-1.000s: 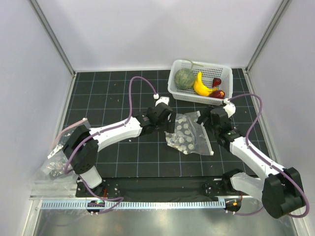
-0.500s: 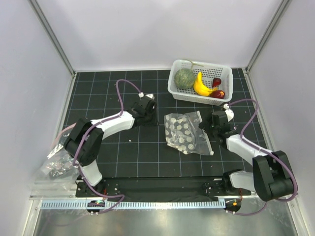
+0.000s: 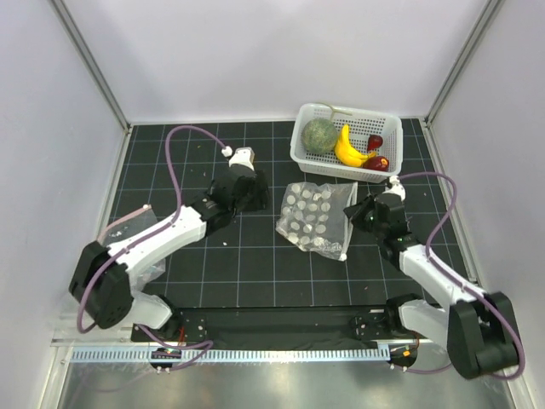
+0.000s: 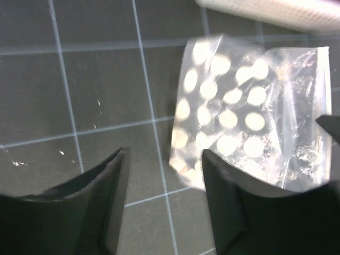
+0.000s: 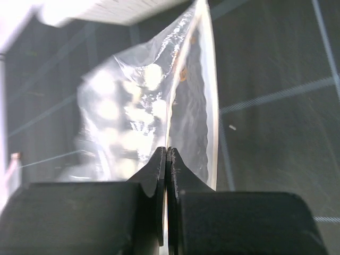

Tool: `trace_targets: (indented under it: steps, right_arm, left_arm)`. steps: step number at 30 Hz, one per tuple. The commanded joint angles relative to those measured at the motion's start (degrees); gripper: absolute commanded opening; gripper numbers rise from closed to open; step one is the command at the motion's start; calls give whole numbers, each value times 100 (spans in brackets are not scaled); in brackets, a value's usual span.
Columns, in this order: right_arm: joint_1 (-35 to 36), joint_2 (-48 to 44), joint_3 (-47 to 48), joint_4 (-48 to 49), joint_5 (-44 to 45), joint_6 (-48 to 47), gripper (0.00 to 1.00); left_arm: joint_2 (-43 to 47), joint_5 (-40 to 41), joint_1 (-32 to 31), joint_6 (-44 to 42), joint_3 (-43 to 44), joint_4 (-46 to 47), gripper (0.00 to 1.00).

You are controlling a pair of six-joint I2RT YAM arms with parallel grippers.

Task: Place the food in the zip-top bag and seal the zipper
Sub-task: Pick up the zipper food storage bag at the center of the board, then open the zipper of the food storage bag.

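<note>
The clear zip-top bag (image 3: 315, 220) with white dots lies mid-mat, one edge raised. My right gripper (image 3: 354, 211) is shut on that right edge, where the pale zipper (image 5: 212, 106) runs; the film passes between its closed fingertips (image 5: 167, 154). My left gripper (image 3: 258, 194) stands open just left of the bag (image 4: 239, 117), holding nothing, its fingers (image 4: 114, 175) over bare mat. The food sits in the white basket (image 3: 392, 128): grey-green melon (image 3: 319, 135), yellow banana (image 3: 347, 149), two dark-red fruits (image 3: 375, 141).
The basket stands at the back right, just beyond the bag; its rim (image 4: 276, 10) shows at the top of the left wrist view. Crumpled clear plastic (image 3: 102, 273) lies at the mat's left edge by the left arm's base. Grey walls enclose the table.
The left gripper drew back to the left, away from the bag. The right gripper closed on the bag's right edge, and the bag shifted and turned toward the basket.
</note>
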State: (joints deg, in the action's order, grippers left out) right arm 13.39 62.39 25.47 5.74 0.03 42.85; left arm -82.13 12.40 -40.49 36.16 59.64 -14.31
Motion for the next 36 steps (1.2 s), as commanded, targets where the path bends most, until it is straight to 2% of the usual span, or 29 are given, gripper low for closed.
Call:
trace_targets:
  steps: [1,5,8,10,16,21,31,36]
  right_arm:
    - [120,-875,-121,577,-249,-251,1]
    - [243,-1290,-183,727,-416,-374,1]
    - [418,-1344,-192,911,-495,-400,1]
    - [550,-1326,-192,1078,-583,-453,1]
    - [928,-1352,-174,1447,-846,-619,1]
    - [1244,-1352,-96,1676,-1128,-822,1]
    - [2361,-1484,151,1483,-522,-1709,1]
    - [2915,-1537,221,1430,-232,-2070,1]
  left_arm:
    - [469,859,-476,-346,-5,77,64]
    - [864,1273,-969,-601,-84,278,77]
    - [970,941,-1031,-593,-224,541,89]
    - [866,641,-1048,-584,-277,718,92]
    - [645,1062,-1268,-839,-329,1200,93]
    - [953,650,-1277,-716,-602,1580,93]
    - [1208,395,-1497,-338,-743,1966,91]
    - [1120,604,-1514,-285,-725,1949,89]
